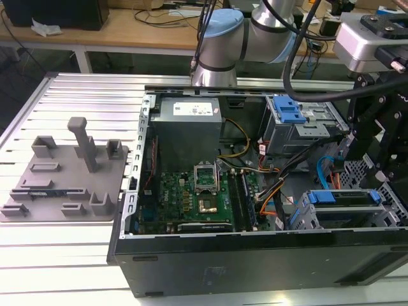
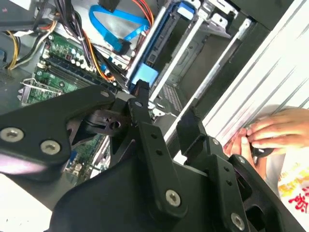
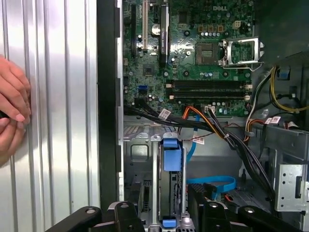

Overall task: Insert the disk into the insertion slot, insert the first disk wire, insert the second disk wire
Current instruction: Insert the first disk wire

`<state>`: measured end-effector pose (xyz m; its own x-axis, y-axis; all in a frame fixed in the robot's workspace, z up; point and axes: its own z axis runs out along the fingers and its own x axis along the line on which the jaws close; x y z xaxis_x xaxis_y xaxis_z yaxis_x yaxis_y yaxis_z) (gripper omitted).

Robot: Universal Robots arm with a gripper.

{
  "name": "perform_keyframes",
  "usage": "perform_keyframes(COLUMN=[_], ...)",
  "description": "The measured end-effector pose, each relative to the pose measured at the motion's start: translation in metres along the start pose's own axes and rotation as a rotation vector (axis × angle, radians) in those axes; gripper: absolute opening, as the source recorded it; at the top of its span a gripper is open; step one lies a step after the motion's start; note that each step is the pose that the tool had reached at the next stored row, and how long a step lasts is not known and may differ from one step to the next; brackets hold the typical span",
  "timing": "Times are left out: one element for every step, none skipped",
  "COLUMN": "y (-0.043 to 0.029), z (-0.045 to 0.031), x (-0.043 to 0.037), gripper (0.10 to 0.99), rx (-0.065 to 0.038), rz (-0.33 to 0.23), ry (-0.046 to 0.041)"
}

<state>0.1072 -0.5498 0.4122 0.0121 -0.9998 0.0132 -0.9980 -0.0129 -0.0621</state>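
The disk (image 1: 338, 205), silver in its blue caddy, lies in the insertion slot (image 1: 390, 213), the low grey cage at the case's front corner on the exterior view's right. My gripper (image 1: 377, 172) hangs just above that cage. In both wrist views the black fingers (image 3: 128, 212) stand apart, open, over the disk's edge (image 3: 171, 191) with nothing between them. One fingertip (image 2: 140, 101) is close to the caddy's blue tab (image 2: 145, 75); I cannot tell whether it touches. A loose blue wire (image 3: 212, 186) lies beside the cage. An orange and black wire bundle (image 3: 205, 116) runs nearby.
A taller grey cage with a blue latch (image 1: 287, 113) stands behind the slot. The motherboard (image 1: 197, 194) fills the case's middle. A person's hands (image 3: 12, 108) rest on the ribbed table beside the case wall (image 3: 107, 96). A grey fixture plate (image 1: 64, 178) sits at the exterior view's left.
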Motion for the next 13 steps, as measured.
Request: perform_keyframes(y=[0.0000, -0.0003, -0.0007, -0.0008, -0.0009, -0.0010, -0.0011, -0.0011, -0.0012, -0.0012, -0.0011, -0.0012, -0.0013], z=[-0.0001, -0.0001, -0.0002, -0.0003, -0.0002, -0.0003, -0.0004, -0.0003, -0.0004, -0.0003, -0.0003, -0.0003, -0.0004], x=[-0.0060, -0.0116, -0.0213, -0.0245, -0.0268, -0.0297, -0.0333, -0.0357, -0.0366, -0.0371, -0.0381, -0.0392, -0.0414], gripper=[0.506, 0.506, 0.506, 0.506, 0.506, 0.506, 0.506, 0.506, 0.506, 0.506, 0.506, 0.506, 0.506], rx=[0.000, 0.000, 0.000, -0.001, -0.001, -0.001, -0.002, -0.002, -0.002, -0.003, -0.003, -0.003, -0.003], rz=[0.000, -0.001, -0.002, -0.003, -0.004, -0.006, -0.008, -0.010, -0.011, -0.011, -0.011, -0.011, -0.011], ry=[0.0050, 0.0103, 0.0320, 0.0536, 0.0720, 0.0971, 0.1332, 0.1687, 0.1893, 0.2004, 0.2131, 0.2216, 0.2321])
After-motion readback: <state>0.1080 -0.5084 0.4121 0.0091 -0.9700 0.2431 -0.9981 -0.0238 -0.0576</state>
